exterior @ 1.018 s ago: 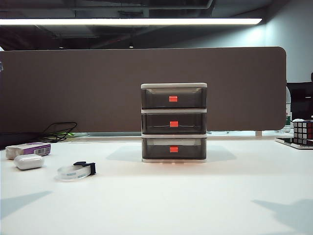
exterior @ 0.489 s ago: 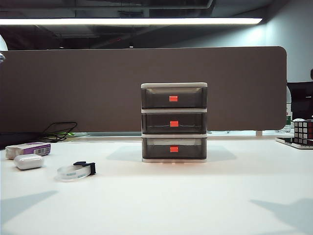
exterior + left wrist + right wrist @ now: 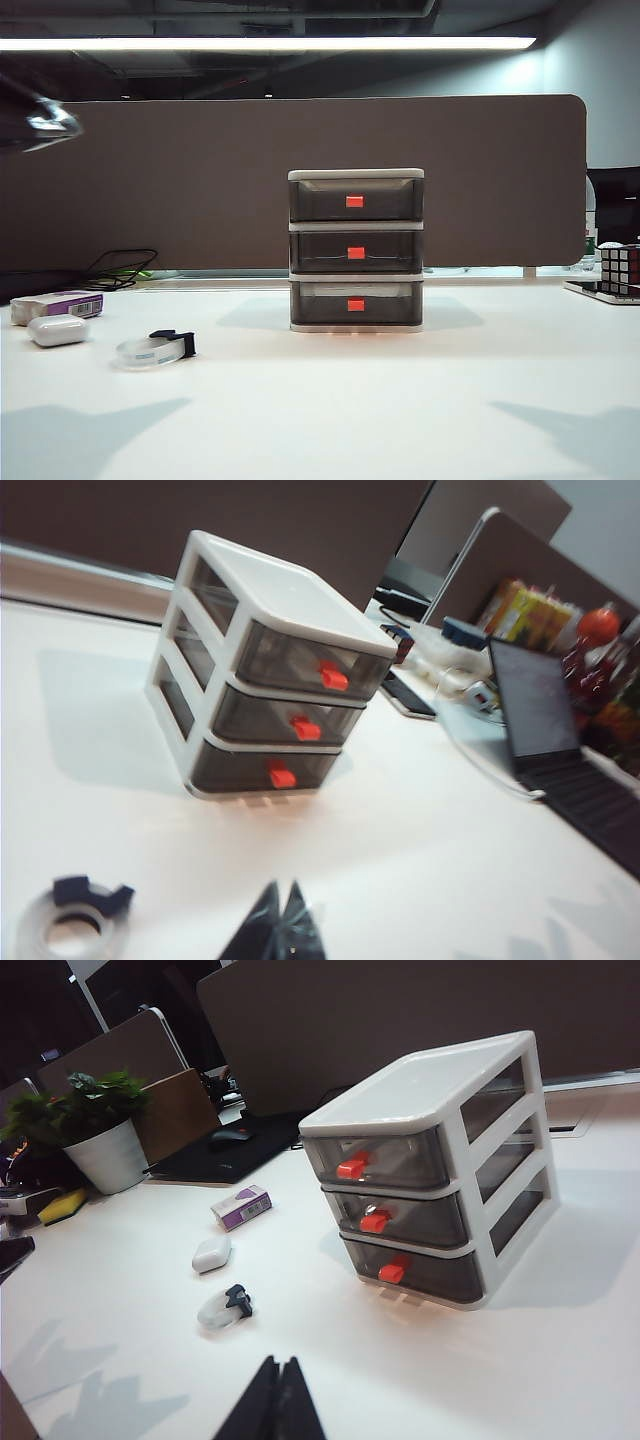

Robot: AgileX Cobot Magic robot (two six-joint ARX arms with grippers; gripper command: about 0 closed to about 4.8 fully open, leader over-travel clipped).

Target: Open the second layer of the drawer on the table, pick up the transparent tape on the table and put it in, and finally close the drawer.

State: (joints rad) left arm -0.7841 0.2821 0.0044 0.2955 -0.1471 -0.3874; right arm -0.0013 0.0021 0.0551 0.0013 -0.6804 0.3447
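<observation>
Scanning from the left of the exterior view, the left gripper hangs high above the worktop's left end, a blurred shape at the frame edge, its jaws pressed together on nothing. Below it sit a purple-and-white box, a white earbud case just in front, and then the transparent tape, lying flat on the worktop, well apart from the drawer.

That tape looks light and rigid, a thin clear ring with a black cutter at one end. The smooth plastic could be slippery, so I judge the best hold is across the ring's wall, one jaw inside the hole and one outside, away from the cutter.

In the middle stands the drawer, all three tiers shut. The second layer has only a small red-orange handle to take; the unit looks light, so a hard pull may drag the whole stack forward.

On the right, the right gripper is out of the exterior view; its wrist view shows the jaws closed and empty, hovering over the worktop facing the drawer fronts.
</observation>
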